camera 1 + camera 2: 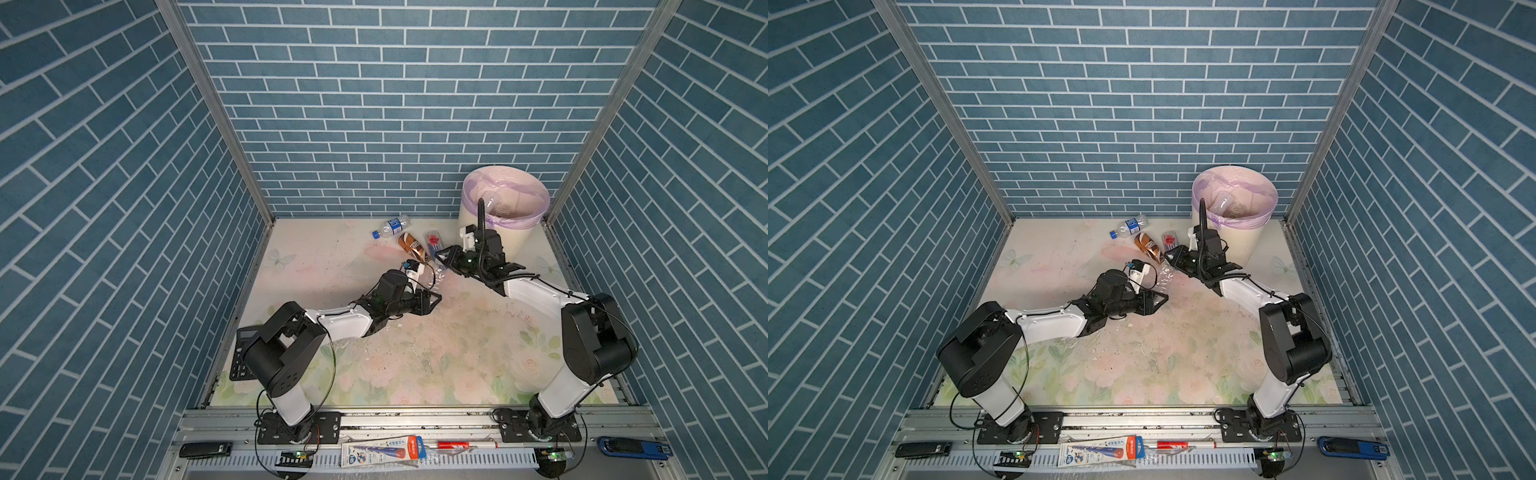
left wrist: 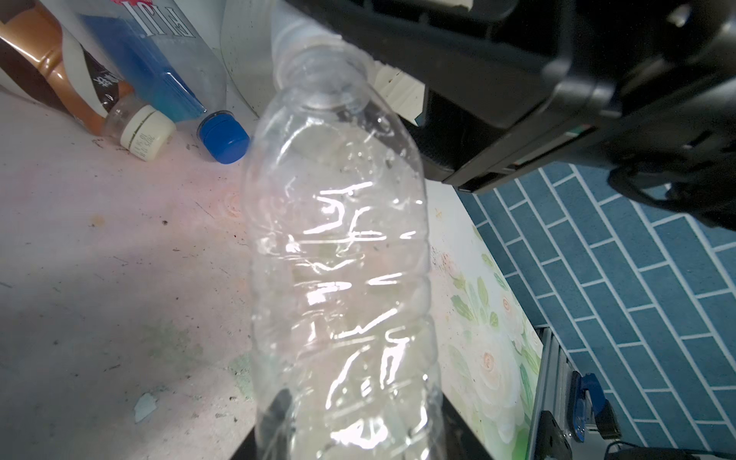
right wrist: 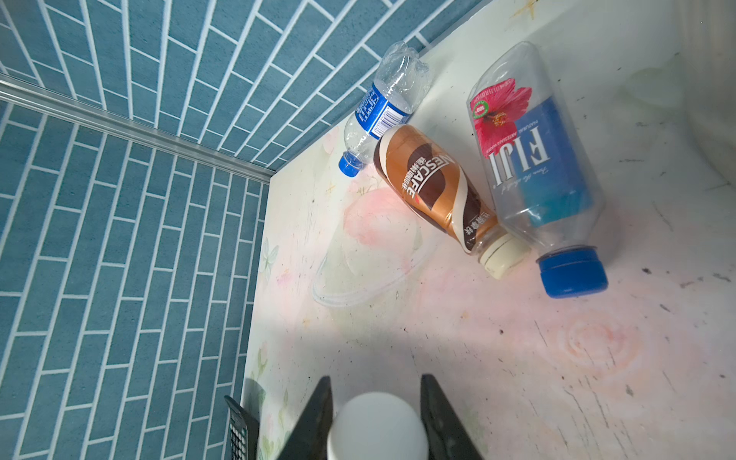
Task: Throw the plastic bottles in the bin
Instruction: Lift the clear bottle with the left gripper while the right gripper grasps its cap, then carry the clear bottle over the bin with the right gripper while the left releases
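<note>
Right pincer (image 3: 376,422) clamps the white cap of a clear bottle (image 2: 338,259); left pincer (image 2: 366,424) grips its base. Fiji bottle (image 3: 537,159), Nescafé bottle (image 3: 434,187) and blue-labelled bottle (image 3: 382,107) lie on the surface (image 1: 332,270) near the bin (image 1: 521,239).

Worktop (image 1: 374,357): we see a pale floral-print sheet, scuffed and speckled with dark marks.
Far right corner: the bin (image 1: 519,239) stands upright, a lilac bag over its rim.
Far edge, near the middle: we find a crumpled blue-label water bottle (image 1: 392,226) on its side, cap toward the left edge.
Just in front of it: Nescafé bottle (image 3: 434,187) and Fiji bottle (image 3: 533,159) lie side by side, caps toward the front edge.
Left edge, toward the front: black calculator (image 1: 240,359), partly hidden.
</note>
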You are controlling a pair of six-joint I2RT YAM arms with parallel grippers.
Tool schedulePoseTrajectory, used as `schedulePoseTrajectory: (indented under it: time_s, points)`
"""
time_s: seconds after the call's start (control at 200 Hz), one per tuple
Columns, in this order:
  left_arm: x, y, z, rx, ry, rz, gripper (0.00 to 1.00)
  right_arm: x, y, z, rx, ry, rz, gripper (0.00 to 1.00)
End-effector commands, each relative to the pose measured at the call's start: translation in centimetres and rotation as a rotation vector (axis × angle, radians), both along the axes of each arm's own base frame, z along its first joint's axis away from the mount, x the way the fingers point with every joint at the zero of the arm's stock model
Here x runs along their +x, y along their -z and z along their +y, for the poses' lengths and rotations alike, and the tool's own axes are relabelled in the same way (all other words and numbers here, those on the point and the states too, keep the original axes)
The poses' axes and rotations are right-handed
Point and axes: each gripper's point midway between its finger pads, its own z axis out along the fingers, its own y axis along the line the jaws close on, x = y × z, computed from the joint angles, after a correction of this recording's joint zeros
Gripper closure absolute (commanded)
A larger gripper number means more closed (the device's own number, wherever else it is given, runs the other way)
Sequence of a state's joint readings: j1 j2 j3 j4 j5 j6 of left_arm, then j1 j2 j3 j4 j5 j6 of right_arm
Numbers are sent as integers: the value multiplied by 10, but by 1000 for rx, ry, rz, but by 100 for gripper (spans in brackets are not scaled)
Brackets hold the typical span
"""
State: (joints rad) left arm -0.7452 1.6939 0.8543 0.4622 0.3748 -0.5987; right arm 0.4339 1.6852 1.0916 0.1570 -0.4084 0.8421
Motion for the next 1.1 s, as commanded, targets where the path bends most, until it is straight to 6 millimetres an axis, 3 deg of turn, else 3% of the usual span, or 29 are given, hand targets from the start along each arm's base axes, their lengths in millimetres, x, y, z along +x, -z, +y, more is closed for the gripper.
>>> schedulePoseTrajectory:
  time_s: [0.0,0.22,0.52,0.76,0.795,0.925,1.09]
  points:
    - [4,-20,-4,-11,-1,-42,46,-3,-11,-2,-13,-1,-40,90]
    - [5,-18,-6,-9,2,-34,38,-3,-13,-5,-32,5,-50,97]
    - [8,-14,-5,4,-9,-24,26,-3,-24,-12,-83,16,-90,99]
    - [6,-25,4,34,-26,-55,5,1,-37,-18,-146,20,-124,100]
    - [6,-27,6,41,-27,-61,1,2,-43,-18,-151,21,-137,100]
    - [7,-50,10,51,-33,-101,1,5,-75,-21,-180,18,-204,100]
    - [13,-98,20,74,-51,-189,1,6,-141,-26,-231,6,-344,100]
